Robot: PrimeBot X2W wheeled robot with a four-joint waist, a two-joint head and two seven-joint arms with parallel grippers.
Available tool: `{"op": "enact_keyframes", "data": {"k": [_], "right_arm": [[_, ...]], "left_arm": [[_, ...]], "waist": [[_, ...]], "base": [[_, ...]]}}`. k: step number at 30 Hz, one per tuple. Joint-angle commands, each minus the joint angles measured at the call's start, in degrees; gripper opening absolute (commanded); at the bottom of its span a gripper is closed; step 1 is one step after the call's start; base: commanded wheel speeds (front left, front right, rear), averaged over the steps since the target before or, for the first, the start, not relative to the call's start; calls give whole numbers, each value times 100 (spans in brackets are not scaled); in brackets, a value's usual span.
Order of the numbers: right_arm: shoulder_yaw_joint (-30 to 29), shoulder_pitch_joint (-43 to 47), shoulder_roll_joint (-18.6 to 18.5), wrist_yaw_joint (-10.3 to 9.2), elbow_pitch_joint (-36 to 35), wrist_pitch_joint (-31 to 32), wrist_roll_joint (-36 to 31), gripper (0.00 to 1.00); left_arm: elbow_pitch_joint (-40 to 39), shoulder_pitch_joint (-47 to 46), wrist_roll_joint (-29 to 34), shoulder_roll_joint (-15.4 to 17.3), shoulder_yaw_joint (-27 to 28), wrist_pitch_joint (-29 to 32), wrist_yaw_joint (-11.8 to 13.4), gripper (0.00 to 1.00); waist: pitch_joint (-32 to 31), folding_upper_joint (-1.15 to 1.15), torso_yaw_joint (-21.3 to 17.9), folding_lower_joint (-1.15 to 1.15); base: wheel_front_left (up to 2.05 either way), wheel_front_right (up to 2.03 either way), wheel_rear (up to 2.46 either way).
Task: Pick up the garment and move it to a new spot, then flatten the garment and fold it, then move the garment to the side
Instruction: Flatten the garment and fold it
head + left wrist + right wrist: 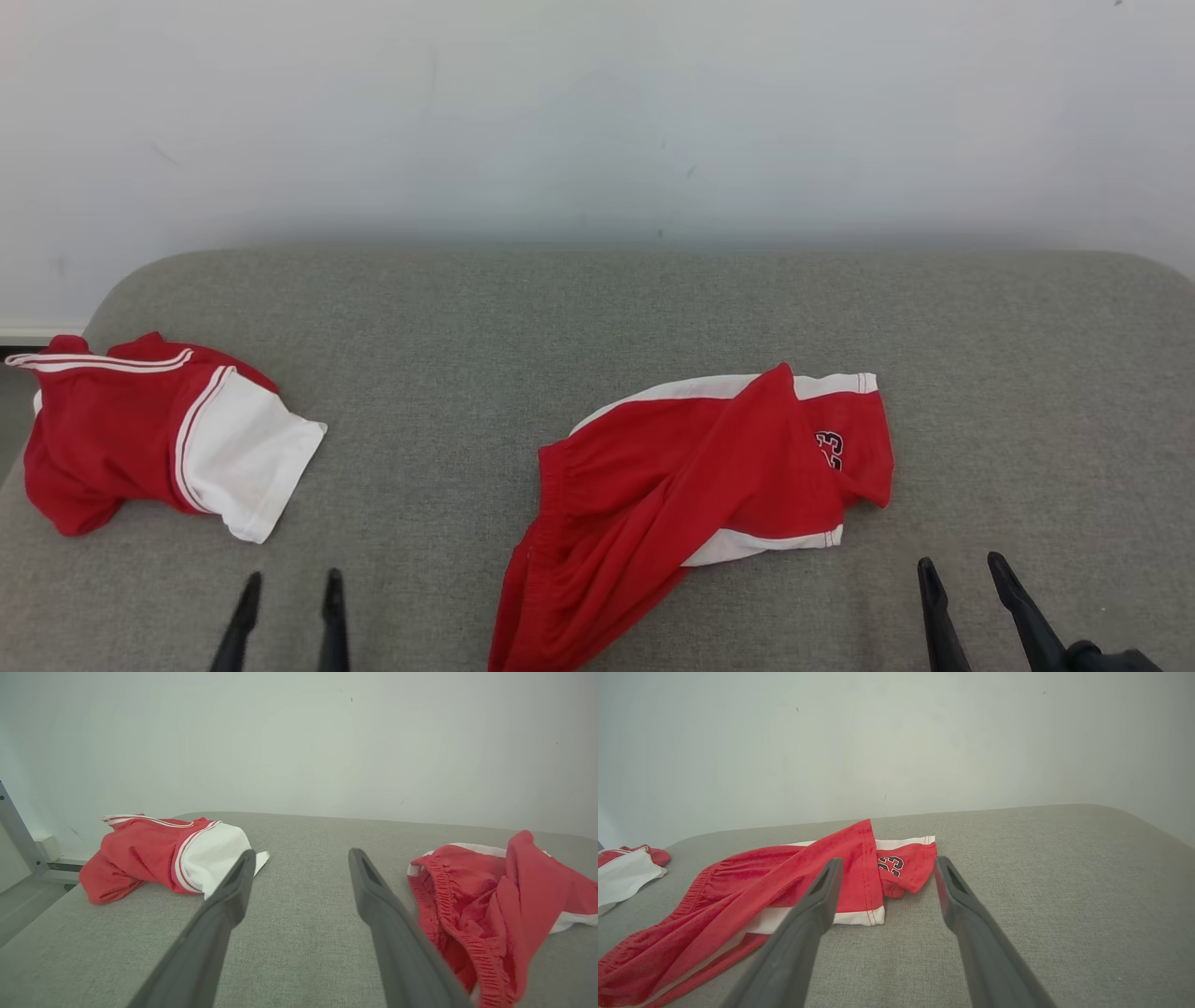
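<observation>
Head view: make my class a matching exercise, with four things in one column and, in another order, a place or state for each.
Column A
1. numbered shorts
2. red and white top
3. left gripper
4. right gripper

Column B
a. open, lower right of the picture
b. bunched at the left edge of the grey surface
c. open, lower left of the picture
d. crumpled near the middle, reaching the picture's bottom edge

Pairs: 1-d, 2-b, 3-c, 4-a

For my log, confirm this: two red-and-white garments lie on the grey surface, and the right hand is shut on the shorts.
Not shut: the head view shows the right hand open, apart from the shorts. The rest stands.
</observation>
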Motion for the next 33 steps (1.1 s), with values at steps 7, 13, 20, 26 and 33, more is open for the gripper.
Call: {"op": "enact_keyframes", "data": {"k": [7, 13, 20, 26, 33], "right_arm": [[422, -507, -427, -13, 701, 22, 240, 100], [737, -1024, -605, -13, 1492, 68, 408, 100], [1059, -1628, -641, -13, 2326, 75, 484, 100], [1456, -2163, -676, -13, 3011, 41, 644, 100], [1877, -2598, -657, -13, 3586, 2, 851, 100]], "left_arm": [[313, -120, -23, 412, -1210, -19, 11, 100], [734, -310, -368, 792, -2137, -19, 11, 100], [1325, -720, -626, 927, -2876, -19, 12, 100], [1780, -1191, -811, 1112, -3706, -19, 12, 100], [2062, -1582, -1063, 1189, -4120, -19, 12, 100]], "waist": [[71, 0, 165, 0], [213, 0, 258, 0], [439, 0, 320, 0], [592, 0, 349, 0], [696, 0, 352, 0]], "base": [[0, 0, 0], [0, 0, 0], [0, 0, 0], [0, 0, 0], [0, 0, 0]]}}
